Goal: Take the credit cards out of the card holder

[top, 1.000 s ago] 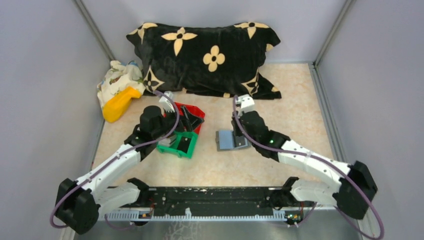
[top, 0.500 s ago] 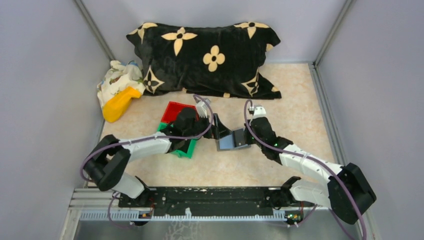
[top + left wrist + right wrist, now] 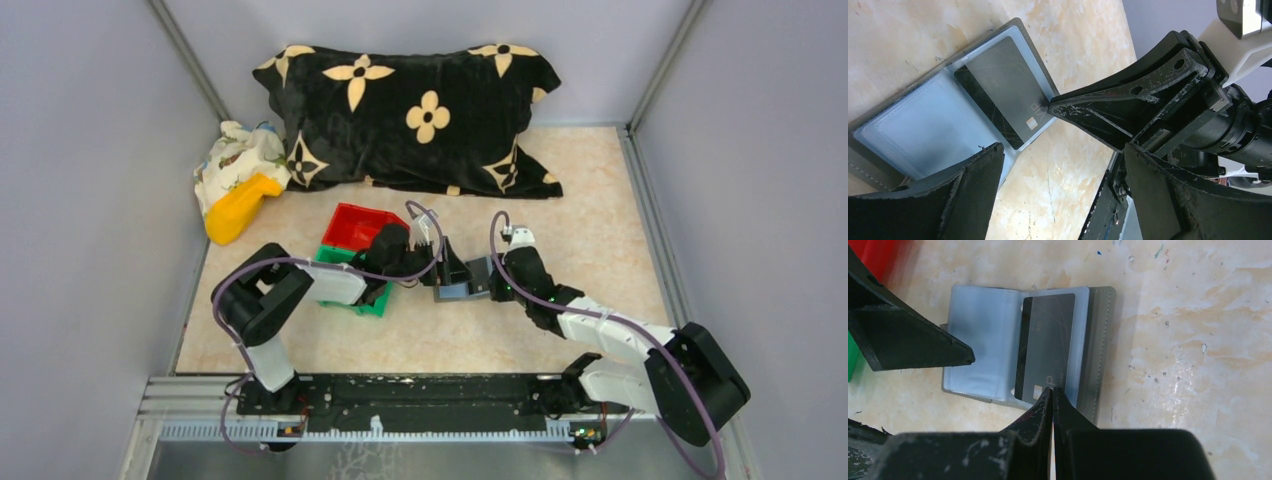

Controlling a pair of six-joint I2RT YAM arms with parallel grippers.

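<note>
Card holder (image 3: 980,347) lies open on the table (image 3: 1173,340), dark card (image 3: 1045,340) in its pocket. Right gripper (image 3: 1053,392), jaws together, touches the card's edge. Left gripper (image 3: 1063,150) spread wide beside it. Extraction not begun; the card needs sliding outward.

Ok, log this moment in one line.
holder: open, lying flat | card: in its sleeve | right end effector: shut, at card's edge | left end effector: open, by holder

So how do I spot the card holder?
Find the black flowery pillow. In front of it lies the card holder, right of the red bin and green bin. It's flat, grey, open like a book, showing a dark card.
</note>
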